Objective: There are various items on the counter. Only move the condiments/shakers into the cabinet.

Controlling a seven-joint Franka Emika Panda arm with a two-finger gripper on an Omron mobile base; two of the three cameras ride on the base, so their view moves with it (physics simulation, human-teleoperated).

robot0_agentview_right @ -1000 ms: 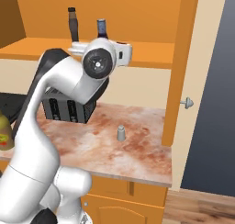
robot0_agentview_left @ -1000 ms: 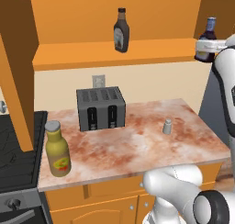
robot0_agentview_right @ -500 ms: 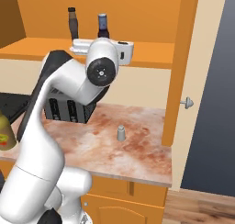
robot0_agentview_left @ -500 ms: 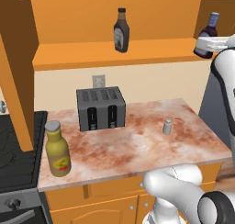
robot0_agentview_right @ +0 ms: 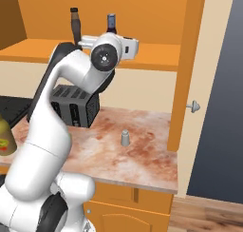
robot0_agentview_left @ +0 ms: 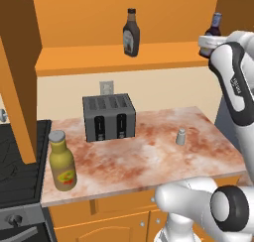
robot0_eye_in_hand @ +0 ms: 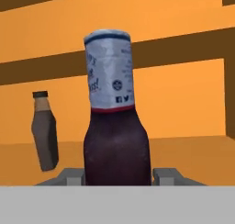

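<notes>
1. Fingers [robot0_eye_in_hand: 167, 176] of the hand [robot0_eye_in_hand: 118, 177] sit tight against both sides of the dark blue-purple bottle [robot0_eye_in_hand: 116, 126], clamped on its lower body.
2. That bottle stands upright, a pale printed wrap around its neck and cap. From the left base camera it shows over the right end of the cabinet shelf board [robot0_agentview_left: 99, 60], with the hand [robot0_agentview_left: 208, 45] at its base; whether its bottom touches the board cannot be told.
3. Further left, the brown squeeze bottle [robot0_agentview_left: 131, 33] with black cap and label stands upright on the shelf board, well apart from the held bottle.
4. Below, on the mottled bench [robot0_agentview_left: 149, 159], the tiny grey shaker [robot0_agentview_left: 181, 136] stands upright on the right part, clear of everything else.
5. Near the back wall sits the dark grey four-slot toaster [robot0_agentview_left: 109, 118], under a wall socket [robot0_agentview_left: 106, 88].
6. A yellow-green bottle with a grey cap [robot0_agentview_left: 62, 160] stands at the bench's front left corner, just beside the black stove [robot0_agentview_left: 17, 179].
</notes>
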